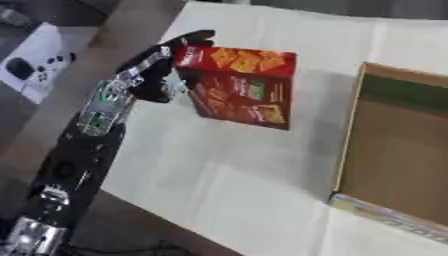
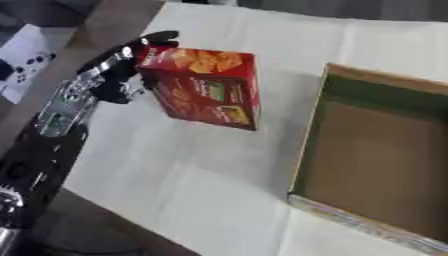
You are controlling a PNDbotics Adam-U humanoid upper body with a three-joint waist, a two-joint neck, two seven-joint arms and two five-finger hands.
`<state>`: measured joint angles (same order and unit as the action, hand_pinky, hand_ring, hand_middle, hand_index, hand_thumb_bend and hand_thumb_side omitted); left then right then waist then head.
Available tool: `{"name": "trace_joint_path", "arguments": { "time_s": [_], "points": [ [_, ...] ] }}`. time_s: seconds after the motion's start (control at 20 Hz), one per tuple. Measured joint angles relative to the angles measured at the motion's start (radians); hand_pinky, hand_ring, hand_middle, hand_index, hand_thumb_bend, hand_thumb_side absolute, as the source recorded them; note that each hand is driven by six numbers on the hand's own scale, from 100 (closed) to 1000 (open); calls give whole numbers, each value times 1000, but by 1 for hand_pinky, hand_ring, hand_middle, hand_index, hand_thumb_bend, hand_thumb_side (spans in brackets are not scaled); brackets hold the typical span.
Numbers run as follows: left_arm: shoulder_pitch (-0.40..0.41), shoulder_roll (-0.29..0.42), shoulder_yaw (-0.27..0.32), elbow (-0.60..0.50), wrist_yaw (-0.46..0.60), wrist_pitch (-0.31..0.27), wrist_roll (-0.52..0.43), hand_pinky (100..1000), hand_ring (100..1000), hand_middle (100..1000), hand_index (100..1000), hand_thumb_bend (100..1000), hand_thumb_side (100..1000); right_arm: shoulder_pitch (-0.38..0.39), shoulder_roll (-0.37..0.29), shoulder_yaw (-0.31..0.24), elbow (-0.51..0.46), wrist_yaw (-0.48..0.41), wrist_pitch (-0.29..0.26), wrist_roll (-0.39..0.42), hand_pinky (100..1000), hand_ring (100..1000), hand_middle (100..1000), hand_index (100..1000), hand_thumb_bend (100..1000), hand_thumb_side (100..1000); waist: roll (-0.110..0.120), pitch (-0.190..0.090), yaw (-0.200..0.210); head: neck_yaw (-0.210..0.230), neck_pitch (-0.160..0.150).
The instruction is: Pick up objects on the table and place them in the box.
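A red cracker box (image 1: 241, 87) stands upright on the white table, printed with orange crackers on top. My left hand (image 1: 162, 70) holds it by its left end, fingers curled over the top edge and thumb below. The open cardboard box (image 2: 385, 165) lies to the right, brown inside, with nothing visible in it. Between the cracker box and the cardboard box there is a gap of bare cloth. My right hand shows in neither view.
The white cloth-covered table (image 1: 227, 170) has its near edge running diagonally at lower left. Off the table at upper left lies a white package (image 1: 35, 60) with a game controller picture. A brown floor strip lies beside it.
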<state>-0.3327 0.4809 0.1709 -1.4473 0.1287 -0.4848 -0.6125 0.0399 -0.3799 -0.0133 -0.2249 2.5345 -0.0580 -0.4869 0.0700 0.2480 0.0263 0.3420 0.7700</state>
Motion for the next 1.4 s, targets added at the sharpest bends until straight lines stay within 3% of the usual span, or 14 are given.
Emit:
{"name": "trace_joint_path", "arguments": {
  "time_s": [0.35,0.55,0.6,0.75,0.8,0.85,0.9,0.95,1.0,1.2,1.4],
  "points": [
    [-2,0,0,3,-18,-6,6,702,978,1000,1000,100,512,-5,0,0,-4,1,-4,1,330,514,642,764,100,1000,7,5,-7,-8,0],
    [-11,0,-7,3,-30,-11,11,634,927,1000,977,100,500,-5,-2,0,-11,1,-13,3,331,515,642,764,100,1000,12,9,-14,-8,0],
    [-12,0,-8,3,-31,-12,11,514,828,925,947,100,488,-6,-4,0,-13,1,-14,4,331,516,643,764,100,1000,15,12,-16,-8,0],
    [-20,-3,-20,1,-31,-14,14,392,688,803,884,100,445,-7,-13,0,-20,1,-22,4,332,517,644,765,100,1000,19,15,-24,-9,0],
    [-21,-7,-23,-1,-31,-15,15,304,606,719,823,100,431,-9,-14,0,-21,2,-25,5,332,518,644,765,100,1000,20,17,-26,-9,0],
    [-24,-11,-25,-4,-30,-14,14,349,642,760,853,100,441,-12,-15,0,-24,2,-29,6,332,517,644,765,100,1000,21,19,-29,-9,0],
    [-27,-15,-27,-4,-27,-13,13,169,516,591,727,100,409,-14,-18,0,-25,2,-32,6,332,518,645,765,100,1000,21,20,-31,-9,0],
    [-28,-19,-29,-4,-20,-13,13,185,525,604,741,100,410,-14,-19,0,-27,3,-35,7,332,518,645,765,100,1000,23,22,-33,-9,0],
    [-28,-21,-30,-4,-12,-13,13,100,421,479,580,100,418,-14,-19,0,-30,4,-39,7,332,518,645,765,100,1000,24,25,-35,-9,0],
    [-28,-32,-33,0,13,-30,30,100,304,403,466,100,461,-16,-20,0,-38,5,-47,7,332,518,645,765,100,1000,27,34,-39,-9,0],
    [-28,-35,-47,-1,31,-37,37,100,293,400,461,100,454,-19,-26,0,-44,6,-51,7,332,518,645,765,100,1000,28,37,-40,-9,0]
  ]
}}
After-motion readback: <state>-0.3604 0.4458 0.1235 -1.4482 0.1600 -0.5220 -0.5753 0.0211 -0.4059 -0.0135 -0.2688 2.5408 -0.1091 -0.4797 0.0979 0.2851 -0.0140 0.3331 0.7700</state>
